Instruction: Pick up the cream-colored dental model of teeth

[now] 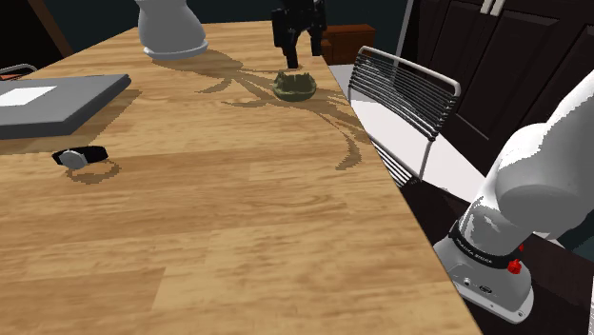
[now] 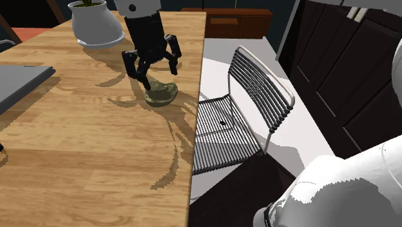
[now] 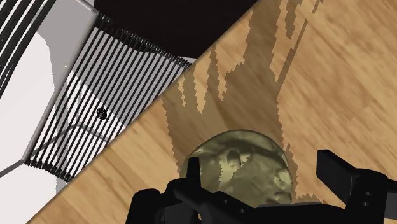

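I see a warm wood-grain table (image 1: 238, 219) beside dark cabinets (image 1: 495, 67), with a wire chair (image 2: 258, 84) drawn up at its edge. The dental model (image 2: 161, 94) (a rounded, mottled olive-cream lump) lies near that edge, right under the gripper (image 2: 154, 72), whose fingers stand wide apart either side of it, not clasping it. A white pot (image 1: 171, 33), a grey slab (image 1: 67, 105) and a wristwatch (image 1: 81, 157) sit well apart from it.
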Motion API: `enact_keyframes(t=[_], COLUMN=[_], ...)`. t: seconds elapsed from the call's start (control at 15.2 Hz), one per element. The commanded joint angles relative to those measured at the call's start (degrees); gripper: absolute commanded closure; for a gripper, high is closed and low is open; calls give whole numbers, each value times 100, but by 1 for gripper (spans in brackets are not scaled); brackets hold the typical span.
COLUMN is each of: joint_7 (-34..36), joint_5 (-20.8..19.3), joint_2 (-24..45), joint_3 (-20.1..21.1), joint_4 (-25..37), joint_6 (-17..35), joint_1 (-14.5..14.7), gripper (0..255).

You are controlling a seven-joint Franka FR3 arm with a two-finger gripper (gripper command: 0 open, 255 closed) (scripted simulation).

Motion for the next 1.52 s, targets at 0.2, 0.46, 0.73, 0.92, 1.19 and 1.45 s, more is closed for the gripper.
enact_keyframes(t=[0.2, 0.46, 0.73, 0.92, 1.19, 1.45], joint_7=[6, 0, 2, 2, 2, 0], joint_5=[-165, -151, -147, -148, -149, -152], joint_2=[618, 532, 515, 522, 525, 539], joint_3=[180, 174, 175, 175, 175, 175], joint_4=[721, 309, 167, 179, 181, 350], joint_6=[-55, 274, 398, 393, 394, 240], joint_1=[132, 129, 130, 130, 130, 129], gripper=[0, 0, 255, 255, 255, 255])
